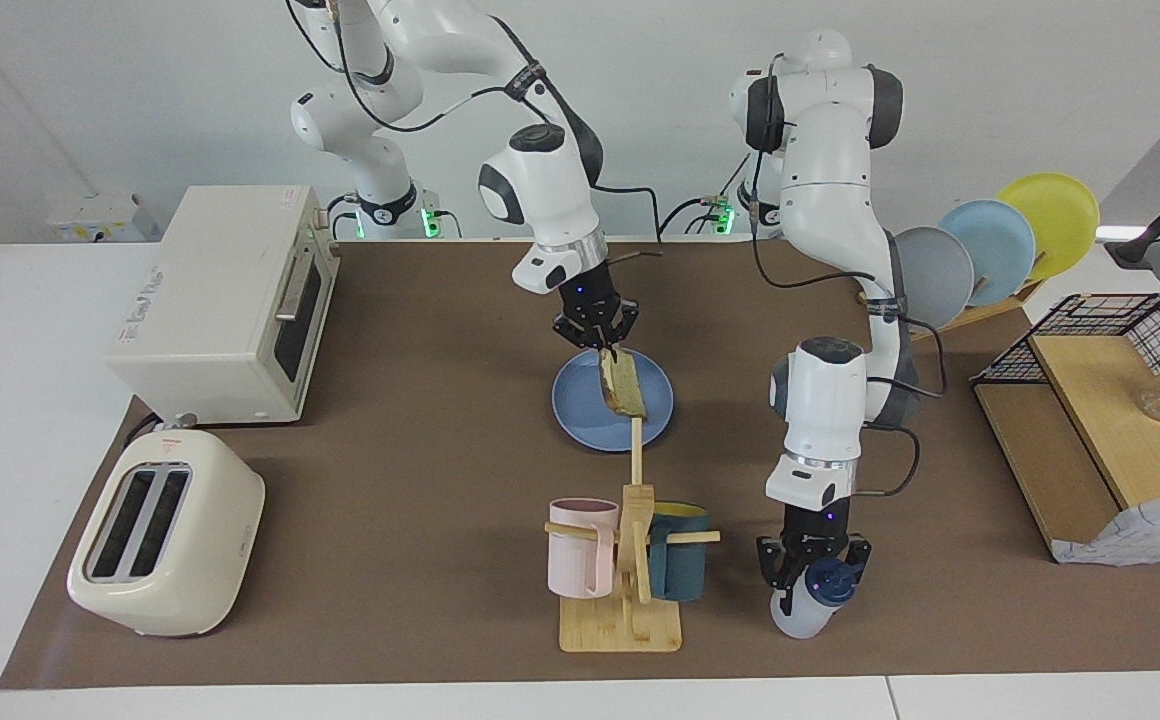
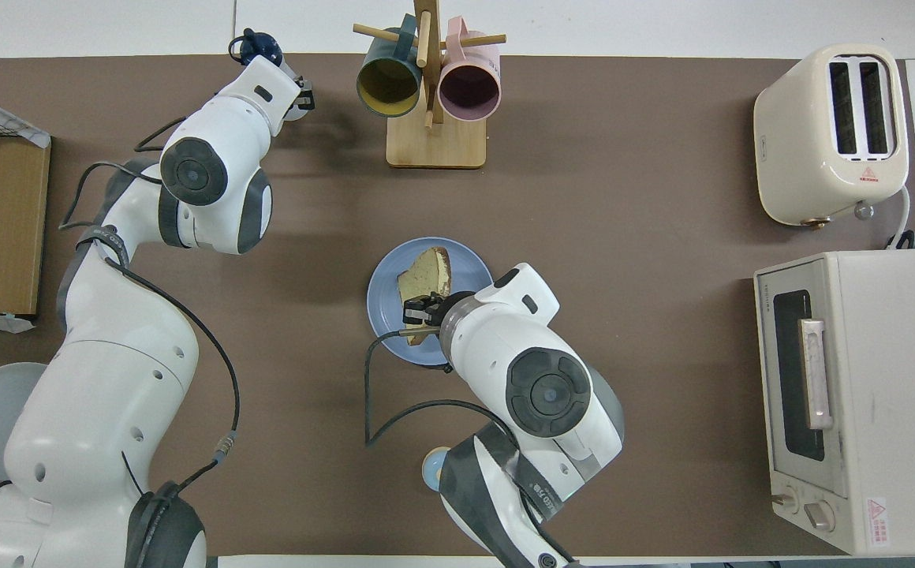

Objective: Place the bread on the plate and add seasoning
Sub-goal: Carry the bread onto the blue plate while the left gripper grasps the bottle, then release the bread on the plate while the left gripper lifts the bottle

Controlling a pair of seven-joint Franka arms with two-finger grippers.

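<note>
In the overhead view, the left arm hid most of the translucent white squeeze bottle with navy cap [image 2: 256, 49]; the right arm covered part of the round medium-blue plate [image 2: 385, 304] and small blue-topped bell [image 2: 431, 467].

text: none legible | toaster [image 2: 830, 130]: red triangle sign | oven [image 2: 860, 398]: unreadable sticker

right end effector [image 1: 604, 346] clamped; left end effector [image 1: 812, 572] low.

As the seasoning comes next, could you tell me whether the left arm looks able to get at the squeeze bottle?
Probably yes: the left gripper is already closing around the squeeze bottle by its cap, and the mug rack beside it stands clear.
</note>
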